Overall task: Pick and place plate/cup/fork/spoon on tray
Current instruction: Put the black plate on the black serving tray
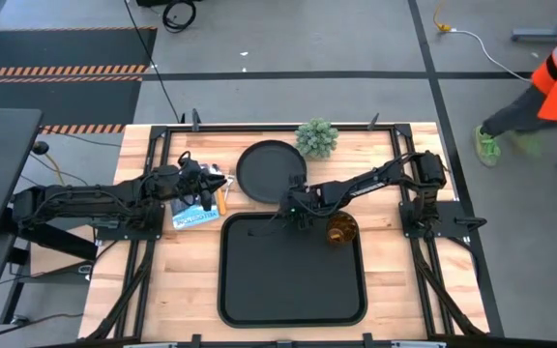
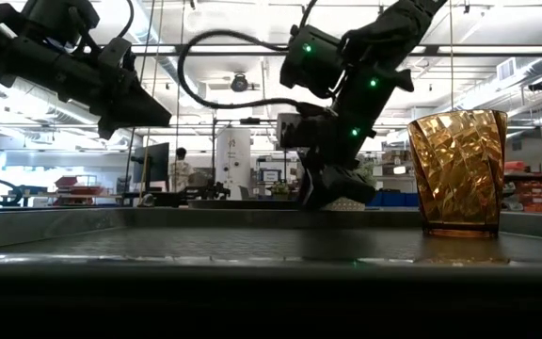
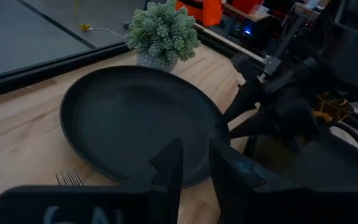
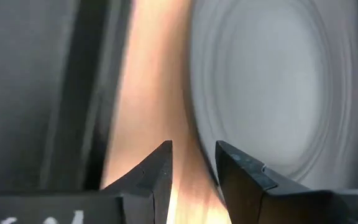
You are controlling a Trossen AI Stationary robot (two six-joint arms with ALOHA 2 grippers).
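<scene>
The right gripper (image 4: 191, 165), fingers slightly apart and empty, hovers at the plate (image 1: 270, 172) edge beside the tray (image 1: 293, 307); the cup (image 1: 342, 229) stands in the tray's corner. The left gripper (image 3: 194, 165), parted, waits nearby. Next, likely, closing on the plate's rim.

Bright ceiling strips backlight the low view, silhouetting both arms; the right wrist view is smeared by blur.
</scene>
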